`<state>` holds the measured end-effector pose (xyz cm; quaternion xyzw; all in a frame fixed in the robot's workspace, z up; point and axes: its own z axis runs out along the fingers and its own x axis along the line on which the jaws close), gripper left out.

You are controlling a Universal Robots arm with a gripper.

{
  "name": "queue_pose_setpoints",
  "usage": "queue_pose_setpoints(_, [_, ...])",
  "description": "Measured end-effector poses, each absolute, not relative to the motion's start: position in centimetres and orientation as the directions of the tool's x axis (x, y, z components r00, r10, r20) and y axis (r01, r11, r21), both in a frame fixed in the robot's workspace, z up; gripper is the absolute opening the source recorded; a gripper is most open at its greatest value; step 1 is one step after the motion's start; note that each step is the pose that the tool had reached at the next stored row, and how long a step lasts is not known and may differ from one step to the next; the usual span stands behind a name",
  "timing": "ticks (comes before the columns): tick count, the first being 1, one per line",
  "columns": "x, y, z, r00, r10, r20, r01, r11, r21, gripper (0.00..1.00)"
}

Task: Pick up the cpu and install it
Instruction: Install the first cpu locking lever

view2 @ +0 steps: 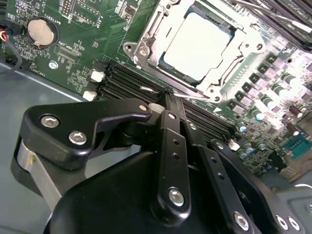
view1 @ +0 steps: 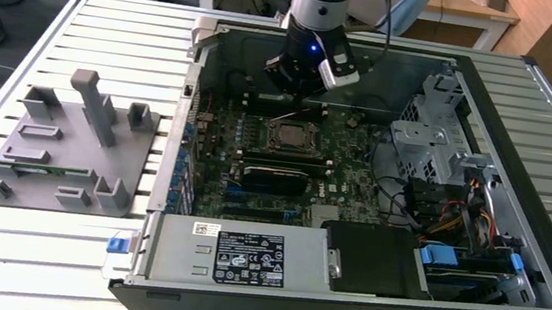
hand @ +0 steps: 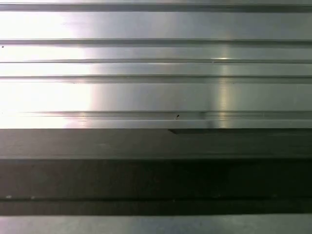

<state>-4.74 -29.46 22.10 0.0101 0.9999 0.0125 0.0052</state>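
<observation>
Lying flat in socket [view2: 195, 46], metal top up, cpu [view2: 197, 45] just beyond tips of tool [view2: 169, 95]; fingers pressed together, holding nothing.

Cpu [view2: 197, 46] showing silver-grey top; board [view2: 78, 44] glowing green; gripper [view2: 170, 95] looking black; tray [view1: 62, 151] sitting grey – table [view1: 100, 28] gleaming silver, ribbed.

A table [view1: 60, 255] of ribbed silver metal slats carries everything. 2 things lie directly on it: a grey plastic tray [view1: 57, 154] with upright blocks toward the exterior view's left, and just beside it an open black computer case [view1: 377, 200] toward the right. The first wrist view shows the slats [hand: 156, 87] close up.
</observation>
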Motion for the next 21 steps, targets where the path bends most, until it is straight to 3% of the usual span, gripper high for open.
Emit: queue_pose_setpoints(21, [-3.8, -29.5, 21.0, -1.0, 0.02, -0.01, 0.02, 0.999, 0.025, 0.11])
